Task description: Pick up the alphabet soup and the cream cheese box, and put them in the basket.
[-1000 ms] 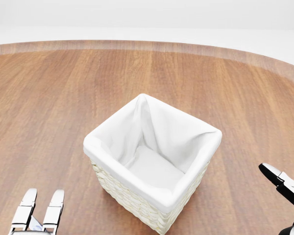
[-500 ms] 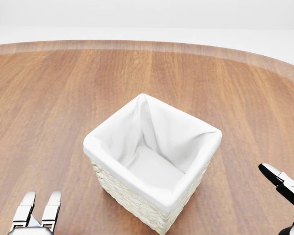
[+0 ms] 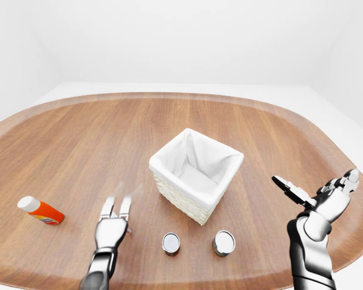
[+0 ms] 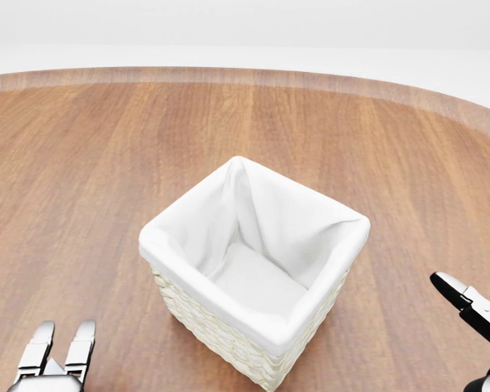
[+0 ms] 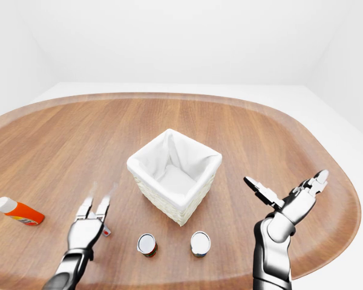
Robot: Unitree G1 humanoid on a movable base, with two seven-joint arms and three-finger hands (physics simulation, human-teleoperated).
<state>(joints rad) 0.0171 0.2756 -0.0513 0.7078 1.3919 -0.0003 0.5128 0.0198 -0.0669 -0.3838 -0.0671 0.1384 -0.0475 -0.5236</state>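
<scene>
A wicker basket [image 3: 196, 172] with a white cloth liner stands mid-table, and only the liner shows inside it. Two small cans with silver lids stand below it in the left-eye view: one with a reddish side [image 3: 170, 243] and another [image 3: 224, 243]. I cannot tell which is the alphabet soup. My left hand [image 3: 117, 205] lies low over the table, left of the cans, fingers stretched open. A small red-and-white thing [image 5: 106, 231] peeks out beside it. My right hand [image 3: 314, 184] hovers open to the right of the basket, holding nothing.
An orange bottle with a white cap [image 3: 41, 210] lies at the far left of the wooden oval table [image 3: 78, 139]. The table's rim curves beyond both arms in the eye views.
In the head view my left hand has slid down toward the bottom edge, away from the basket. The right hand and the basket have stayed put.
</scene>
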